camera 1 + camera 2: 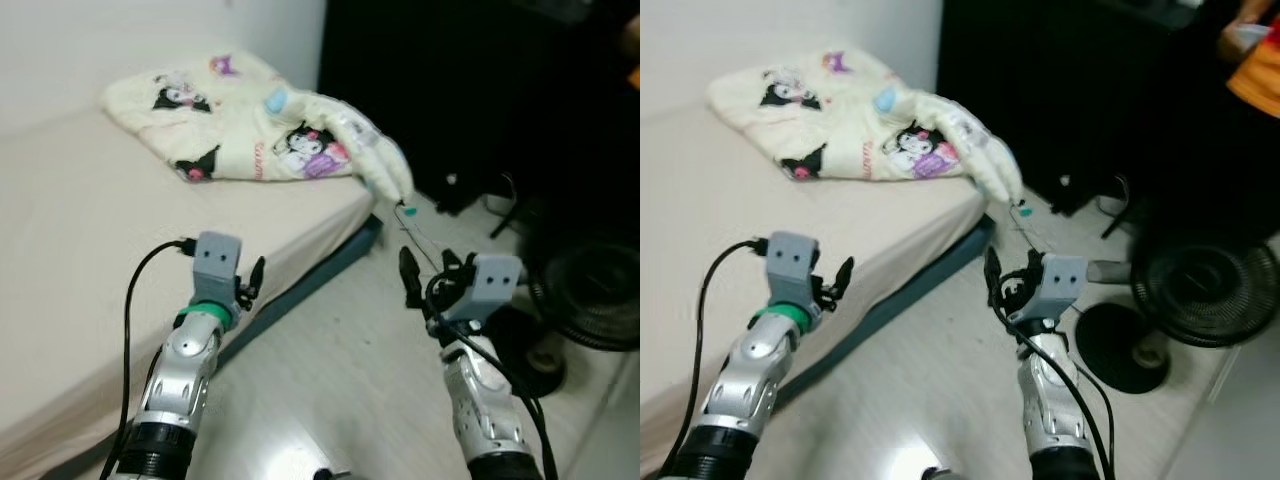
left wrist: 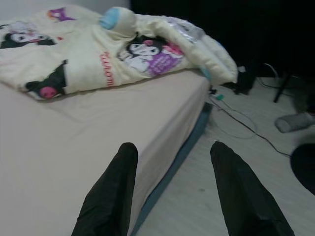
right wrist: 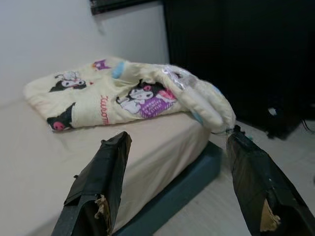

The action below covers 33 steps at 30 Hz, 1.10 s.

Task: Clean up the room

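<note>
1. Ahead: bed (image 1: 90,260) with a plain beige sheet, running along the white wall (image 1: 120,40)
2. Bunched at the far end of the bed: cream blanket (image 1: 240,125) printed with cartoon figures, one rolled edge drooping over the bed's corner toward the floor (image 1: 330,370)
3. Raised over the near edge of the bed: left gripper (image 2: 172,189), black fingers (image 2: 110,194) spread well apart, nothing between them, aimed at the blanket from well short of it
4. Raised over the floor just off the bed's side: right gripper (image 3: 184,189), fingers (image 3: 101,182) likewise wide apart and empty, also facing the blanket's hanging corner
5. Beneath the mattress edge: dark blue-grey bed base (image 1: 300,290) showing along the floor
6. On the pale floor past the bed corner: thin cable (image 2: 243,125) with a small teal plug (image 1: 408,211) at its end
7. Right of the right arm: black floor fan (image 1: 1200,290) with its round base (image 1: 1120,350)
8. Behind everything on the right: dark, unlit furniture (image 1: 480,90), details not discernible
9. Upper right corner of the right eye view: a person's orange sleeve (image 1: 1255,75)
</note>
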Motion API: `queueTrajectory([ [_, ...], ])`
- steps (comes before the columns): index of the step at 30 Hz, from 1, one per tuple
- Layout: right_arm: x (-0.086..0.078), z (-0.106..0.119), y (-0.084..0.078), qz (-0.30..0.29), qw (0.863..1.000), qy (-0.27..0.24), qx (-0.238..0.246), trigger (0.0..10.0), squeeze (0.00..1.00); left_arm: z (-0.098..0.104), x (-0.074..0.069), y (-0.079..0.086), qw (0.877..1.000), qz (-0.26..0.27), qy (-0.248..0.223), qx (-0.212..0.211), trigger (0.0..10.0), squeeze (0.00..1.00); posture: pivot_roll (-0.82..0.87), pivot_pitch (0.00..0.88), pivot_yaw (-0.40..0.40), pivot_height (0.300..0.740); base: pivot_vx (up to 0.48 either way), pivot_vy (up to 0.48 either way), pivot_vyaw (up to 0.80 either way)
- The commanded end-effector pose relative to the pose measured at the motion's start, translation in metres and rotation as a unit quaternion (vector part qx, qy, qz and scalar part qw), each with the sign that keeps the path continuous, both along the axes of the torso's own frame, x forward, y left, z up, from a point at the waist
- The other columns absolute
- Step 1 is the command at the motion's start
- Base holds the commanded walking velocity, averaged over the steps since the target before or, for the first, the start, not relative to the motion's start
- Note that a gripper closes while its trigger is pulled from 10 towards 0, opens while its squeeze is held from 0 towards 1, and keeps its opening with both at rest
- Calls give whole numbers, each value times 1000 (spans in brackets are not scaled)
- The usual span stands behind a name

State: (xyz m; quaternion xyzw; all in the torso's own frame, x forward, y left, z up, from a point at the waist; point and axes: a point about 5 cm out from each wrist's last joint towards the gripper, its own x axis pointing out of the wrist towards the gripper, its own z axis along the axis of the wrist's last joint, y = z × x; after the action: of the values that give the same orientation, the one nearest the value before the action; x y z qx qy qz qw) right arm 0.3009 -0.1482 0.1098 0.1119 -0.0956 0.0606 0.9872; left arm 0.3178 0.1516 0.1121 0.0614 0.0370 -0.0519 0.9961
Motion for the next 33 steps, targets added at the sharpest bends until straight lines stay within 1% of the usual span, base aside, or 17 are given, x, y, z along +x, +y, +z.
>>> queueTrajectory([
  [1, -2, -5, -2, -4, 1000, 11, 0, 10000, 0, -7, -2, -1, 1000, 0, 13, -5, 10000, 0, 55, 55, 18, 733, 0, 0, -788],
  [24, -1, -5, -3, -4, 1000, 9, -1, 10000, 0, -6, -1, -1, 1000, -2, 9, -4, 10000, 0, 53, 54, 18, 733, 0, 0, -787],
  [26, -1, -5, -3, -4, 1000, 9, -1, 10000, 0, -5, -1, -2, 1000, -2, 5, -4, 10000, 0, 53, 54, 19, 733, 285, 0, -788],
  [33, -2, -4, -1, -3, 1000, 5, -4, 10000, 0, -4, 0, -2, 1000, -3, -1, -1, 10000, 0, 52, 58, 20, 733, 464, 0, 0],
])
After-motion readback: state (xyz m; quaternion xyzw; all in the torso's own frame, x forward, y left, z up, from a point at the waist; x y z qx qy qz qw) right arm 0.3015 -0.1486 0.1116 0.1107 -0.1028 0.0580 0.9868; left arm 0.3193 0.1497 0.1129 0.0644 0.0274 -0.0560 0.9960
